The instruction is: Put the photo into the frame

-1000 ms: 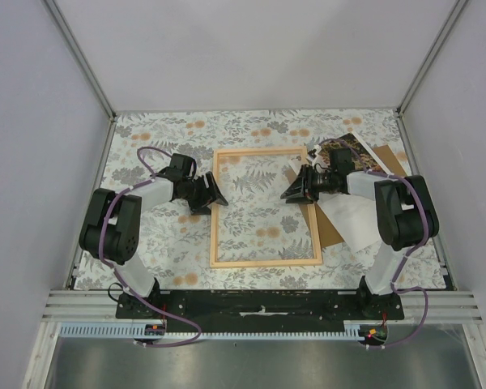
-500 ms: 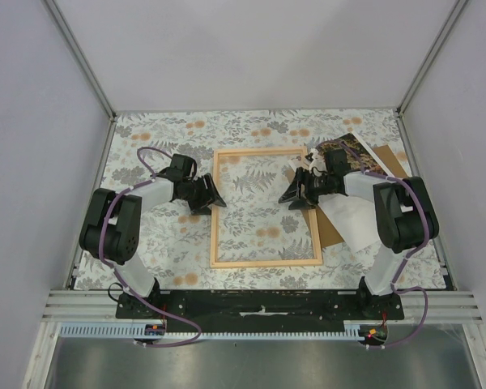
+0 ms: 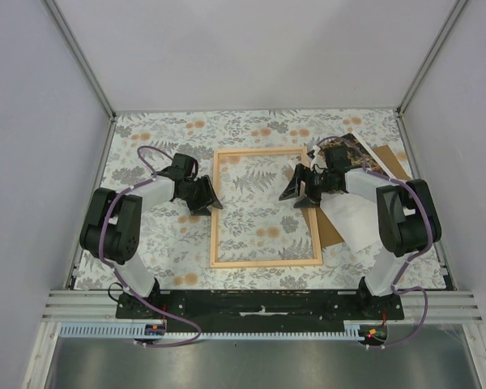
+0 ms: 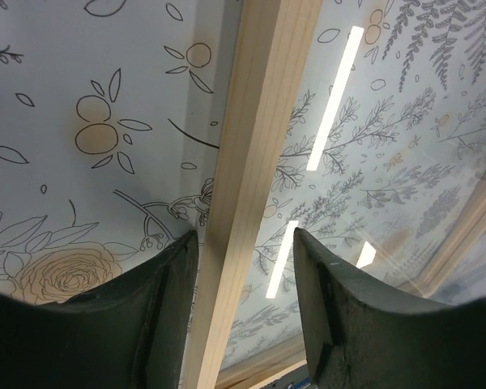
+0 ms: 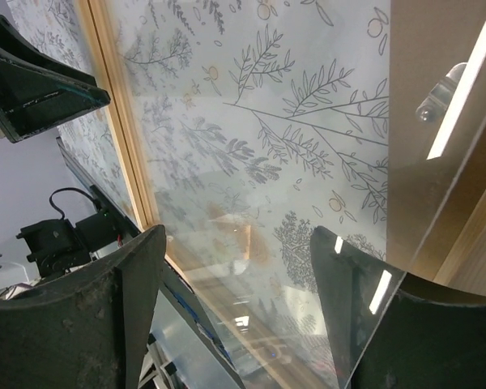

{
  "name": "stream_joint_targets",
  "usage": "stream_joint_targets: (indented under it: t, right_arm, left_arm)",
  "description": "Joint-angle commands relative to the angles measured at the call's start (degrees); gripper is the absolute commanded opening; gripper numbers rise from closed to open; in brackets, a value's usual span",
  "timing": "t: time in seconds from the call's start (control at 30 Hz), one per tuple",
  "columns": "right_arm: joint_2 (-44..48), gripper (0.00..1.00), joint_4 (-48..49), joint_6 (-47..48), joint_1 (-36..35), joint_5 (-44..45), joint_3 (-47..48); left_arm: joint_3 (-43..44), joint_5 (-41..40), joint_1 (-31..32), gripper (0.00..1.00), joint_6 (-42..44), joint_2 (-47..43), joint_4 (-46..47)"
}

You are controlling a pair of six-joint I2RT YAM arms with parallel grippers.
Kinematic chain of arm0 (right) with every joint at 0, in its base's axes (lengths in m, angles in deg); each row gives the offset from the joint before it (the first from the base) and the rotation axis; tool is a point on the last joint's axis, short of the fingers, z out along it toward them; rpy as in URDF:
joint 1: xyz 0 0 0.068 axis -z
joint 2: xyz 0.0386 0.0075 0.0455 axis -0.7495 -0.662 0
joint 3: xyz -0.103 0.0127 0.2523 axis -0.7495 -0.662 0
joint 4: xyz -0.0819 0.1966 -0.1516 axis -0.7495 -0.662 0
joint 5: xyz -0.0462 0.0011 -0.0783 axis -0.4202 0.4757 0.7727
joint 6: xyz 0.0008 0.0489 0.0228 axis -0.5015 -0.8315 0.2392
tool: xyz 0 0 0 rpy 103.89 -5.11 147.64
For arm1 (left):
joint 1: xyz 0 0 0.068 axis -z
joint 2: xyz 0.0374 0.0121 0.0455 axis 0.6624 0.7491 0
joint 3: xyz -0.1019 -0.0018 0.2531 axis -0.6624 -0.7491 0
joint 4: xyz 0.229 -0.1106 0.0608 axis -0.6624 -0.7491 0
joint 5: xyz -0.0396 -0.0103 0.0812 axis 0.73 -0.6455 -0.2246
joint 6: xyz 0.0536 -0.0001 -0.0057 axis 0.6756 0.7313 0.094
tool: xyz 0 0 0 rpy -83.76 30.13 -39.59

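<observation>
1. Compared with a second ago: found right gripper (image 3: 296, 188) shifted slightly and spread wider; found left gripper (image 3: 211, 198) in place, jaws narrowing.
2. Noted left jaws apart, astride one wooden rail of the frame (image 3: 266, 262), not pinching it; judged as bracing against sliding.
3. Noted right jaws wide astride the glass (image 5: 251, 121) pane's edge, holding nothing.
4. Located photo (image 3: 346, 149) behind right gripper, beside its arm, on brown board (image 3: 330, 231).
5. Checked inside frame: glass pane only, no photo yet.

photo (image 3: 347, 148) partly under the right arm (image 3: 364, 183), print too small
</observation>
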Motion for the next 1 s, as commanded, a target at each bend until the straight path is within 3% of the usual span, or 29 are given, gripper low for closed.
stream_joint_targets:
  t: [0.0,0.97]
  right_arm:
    - [2.3,0.79,-1.6,1.3,-0.3,2.0,2.9]
    - [4.6,0.82,-12.3,6.5,0.9,12.5,5.9]
  left_arm:
    - [0.7,-4.8,0.0,0.57,0.9,1.8,-2.7]
    - [0.5,-6.5,0.1,0.56,0.9,2.2,-3.4]
